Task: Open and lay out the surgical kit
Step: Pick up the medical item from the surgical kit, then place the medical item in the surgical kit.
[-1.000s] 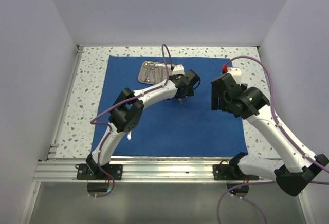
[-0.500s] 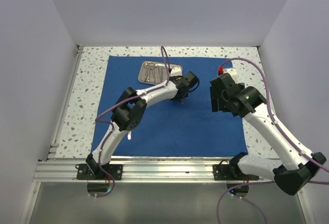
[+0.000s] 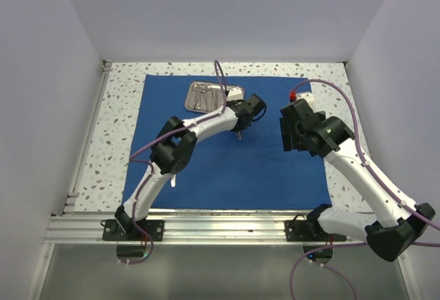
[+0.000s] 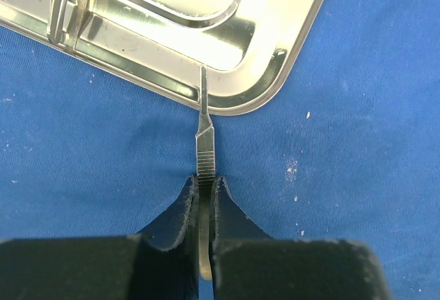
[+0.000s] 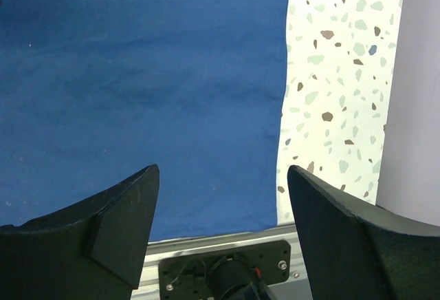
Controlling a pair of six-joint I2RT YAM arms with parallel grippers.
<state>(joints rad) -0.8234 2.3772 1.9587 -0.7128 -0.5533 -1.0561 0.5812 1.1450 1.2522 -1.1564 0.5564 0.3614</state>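
Note:
The surgical kit's royal-blue cloth (image 3: 227,169) lies spread flat on the table. A shiny steel tray (image 3: 192,88) rests at its far edge with ring-handled instruments (image 3: 201,98) inside. In the left wrist view, my left gripper (image 4: 205,180) is shut on a slim steel instrument (image 4: 205,142) with a ribbed grip. The instrument's tip reaches the tray's rim (image 4: 275,83), and more steel tools (image 4: 65,4) show in the tray. From above, the left gripper (image 3: 239,131) sits just right of the tray's near corner. My right gripper (image 3: 285,129) hangs open over the cloth's right part (image 5: 137,73), its jaws (image 5: 223,168) holding nothing.
Speckled tabletop (image 3: 117,128) borders the cloth on the left, right and back. An aluminium rail (image 3: 206,224) runs along the near edge, with the arm's mount (image 5: 227,269) below the right gripper. White walls enclose three sides.
The left gripper has gone from open to shut on the slim steel instrument beside the tray. The right arm has drifted slightly left, its jaws unchanged.

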